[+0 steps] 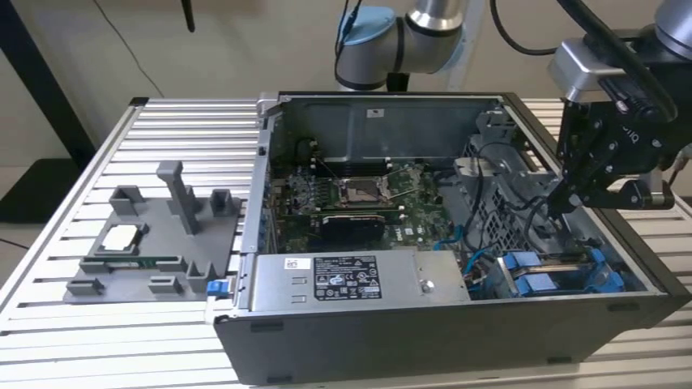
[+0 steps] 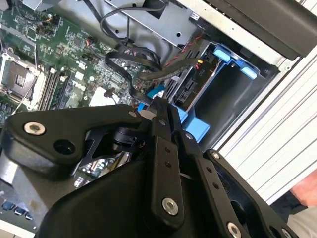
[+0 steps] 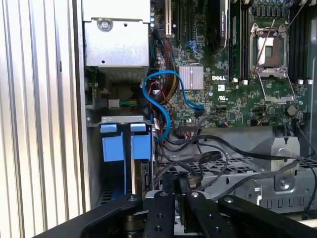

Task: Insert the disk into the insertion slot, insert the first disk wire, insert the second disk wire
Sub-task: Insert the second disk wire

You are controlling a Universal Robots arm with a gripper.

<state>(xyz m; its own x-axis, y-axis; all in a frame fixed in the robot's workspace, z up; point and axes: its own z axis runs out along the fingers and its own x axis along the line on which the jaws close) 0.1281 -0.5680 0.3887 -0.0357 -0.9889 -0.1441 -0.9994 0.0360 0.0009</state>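
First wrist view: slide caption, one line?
Robot hand among black cables beside the blue-fitted drive bay, with the motherboard beyond.

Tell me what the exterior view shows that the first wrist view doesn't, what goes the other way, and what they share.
The exterior view adds the grey parts tray at the exterior view's left, the labelled face of the power-supply box, and the arm's upper joint.

The first wrist view adds the silver finned heatsink and the full loop of the blue cable.

Both show the CPU socket, the insertion slot with its blue fittings, the slatted table, and the gripper over the drive cage.
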